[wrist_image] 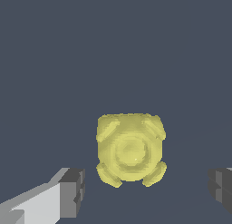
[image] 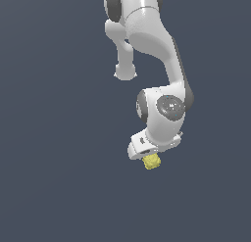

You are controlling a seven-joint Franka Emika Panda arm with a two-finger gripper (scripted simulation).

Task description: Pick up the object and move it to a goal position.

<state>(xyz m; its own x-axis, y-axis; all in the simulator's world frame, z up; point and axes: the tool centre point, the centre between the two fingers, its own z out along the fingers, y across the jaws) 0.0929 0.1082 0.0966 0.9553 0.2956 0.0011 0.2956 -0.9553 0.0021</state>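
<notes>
Where the arm ends, we see one gripper (wrist_image: pixel 145 191) with its two dark-padded fingers (wrist_image: pixel 72 191) spread wide apart, gripping nothing. In the wrist view a clear gap separates each pad from the single object (wrist_image: pixel 130 148), which lies between the two fingers and touches neither. We count one object only: pale yellow, roughly cube-shaped, with a round raised boss on the facing side and four bumpy corners. It is much narrower than the span between the fingers.

In the exterior view the object (image: pixel 152 161) shows just below the white gripper (image: pixel 143 147), its upper part overlapped by the hand, so the fingers themselves are hidden there. We cannot tell from either view whether the object rests on the uniform dark grey ground (image: pixel 49 187). One white arm (image: pixel 164 50) descends from the top of the exterior view, bending at a grey-capped joint (image: pixel 170 106) above the hand.
</notes>
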